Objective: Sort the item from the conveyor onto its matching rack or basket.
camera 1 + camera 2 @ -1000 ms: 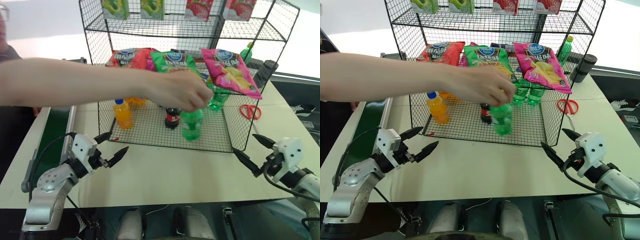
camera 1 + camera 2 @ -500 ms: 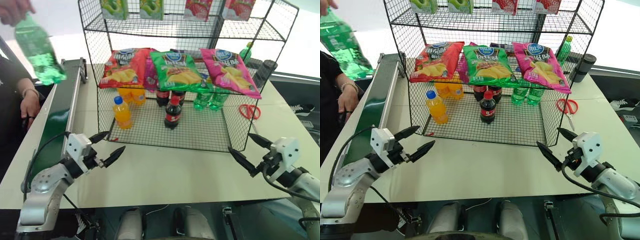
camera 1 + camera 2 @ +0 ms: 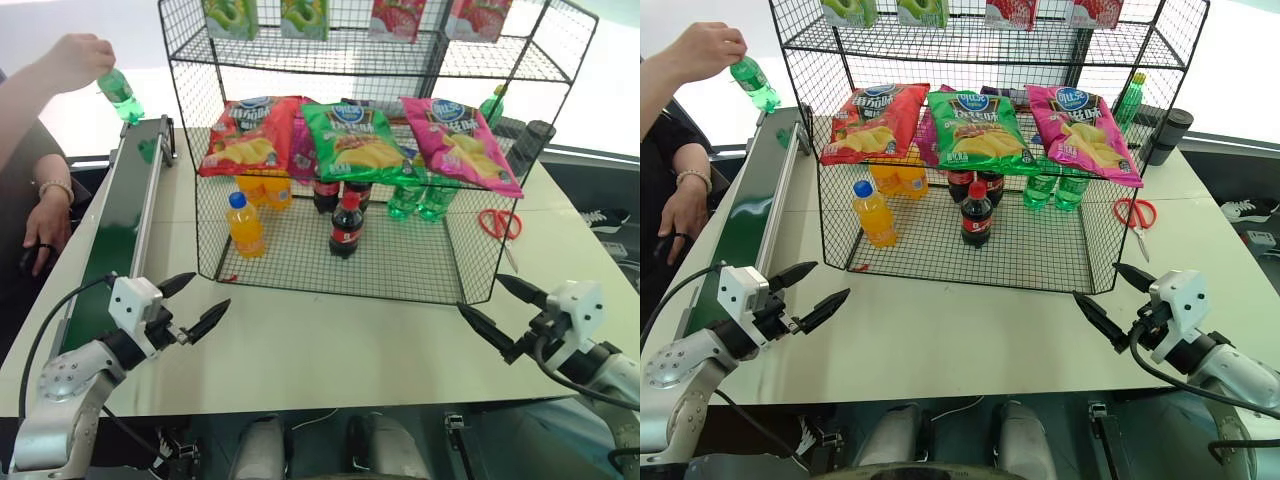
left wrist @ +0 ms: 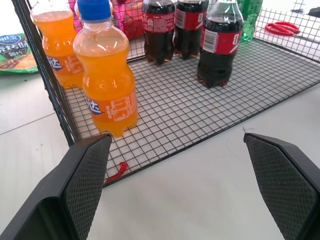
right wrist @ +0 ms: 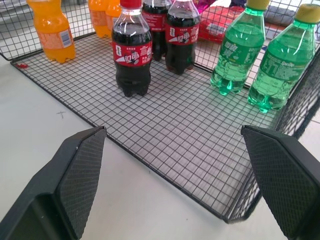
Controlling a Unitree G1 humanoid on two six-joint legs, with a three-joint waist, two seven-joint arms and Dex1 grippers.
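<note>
Green soda bottle (image 3: 118,94) is up in a person's hand (image 3: 72,60), pinched at the cap end, hanging over the far end of the conveyor (image 3: 118,235) — not on the belt yet, nothing for the robot to take. Left gripper (image 3: 194,304) and right gripper (image 3: 508,314) both hover over the bench (image 3: 330,345) in front of the black wire rack (image 3: 345,150), fingers spread wide and released, holding nothing.

Handling, as a judgement: small plastic bottle, looks full so a bit weighty for its size, smooth rounded wall likely slippery, body gives a little if squeezed hard. Best hold is across the labelled mid-body, fingers on opposite sides, bottle upright — cap end is too narrow and would let it swing. Matching spot looks to be the rack's bottom tier, right side, beside the two green bottles (image 5: 262,60) already standing there; cola bottle (image 5: 131,52) and orange-drink bottle (image 4: 105,80) sit further left.
</note>
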